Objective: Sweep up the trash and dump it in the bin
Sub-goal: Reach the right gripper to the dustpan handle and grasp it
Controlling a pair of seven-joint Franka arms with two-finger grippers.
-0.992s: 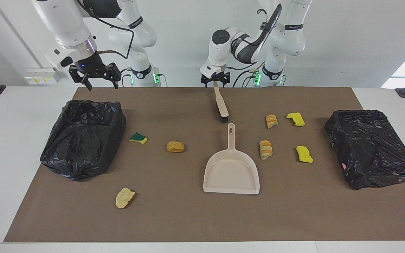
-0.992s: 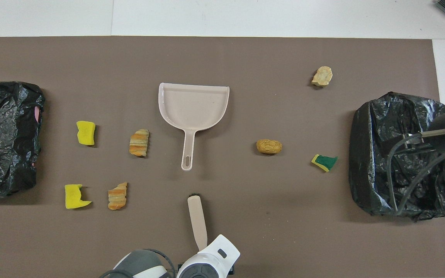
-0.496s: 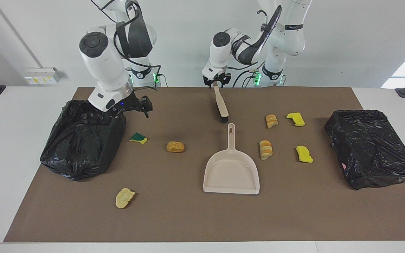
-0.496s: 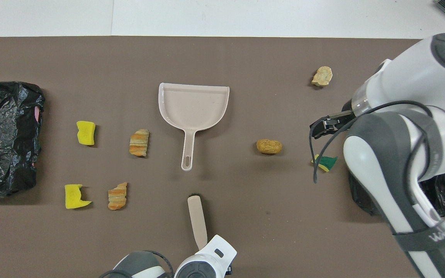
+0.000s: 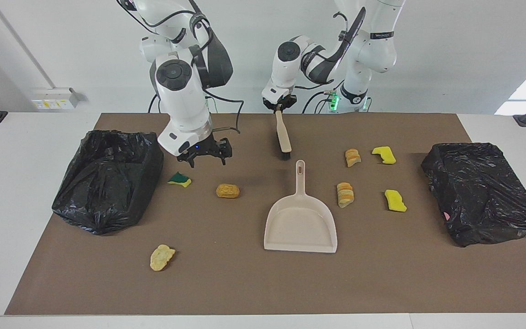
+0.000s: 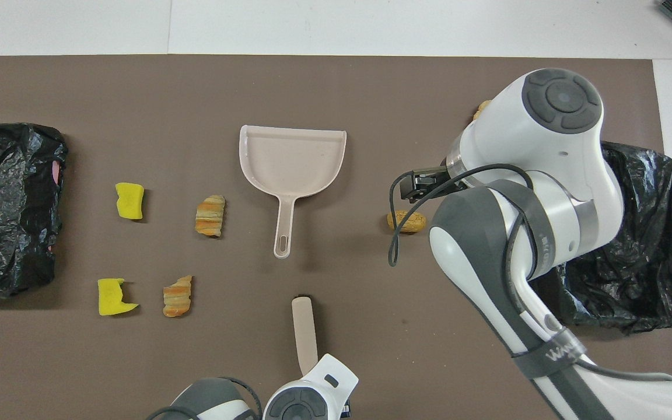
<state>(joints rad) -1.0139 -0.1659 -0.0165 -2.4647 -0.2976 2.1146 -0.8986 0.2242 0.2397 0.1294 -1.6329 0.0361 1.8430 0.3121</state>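
Note:
My left gripper (image 5: 280, 106) is shut on the handle end of the beige brush (image 5: 283, 135), whose black bristles point down at the mat, nearer to the robots than the beige dustpan (image 5: 300, 219). My right gripper (image 5: 204, 155) is open, over the mat between the green-and-yellow sponge (image 5: 180, 179) and the tan nugget (image 5: 227, 190). A pale lump (image 5: 161, 257) lies farthest from the robots. Two bread pieces (image 5: 353, 157) (image 5: 345, 194) and two yellow sponge bits (image 5: 384, 155) (image 5: 395, 200) lie toward the left arm's end. The overhead view shows the brush (image 6: 304, 326) and dustpan (image 6: 292, 160).
A black-bagged bin (image 5: 107, 178) stands at the right arm's end of the brown mat, and a second one (image 5: 480, 192) at the left arm's end. In the overhead view the right arm covers the green sponge and part of the bin (image 6: 633, 280).
The right arm has swung from over the bin at its end toward the middle and come down over the mat. The left gripper has shifted the brush slightly toward the right arm's end.

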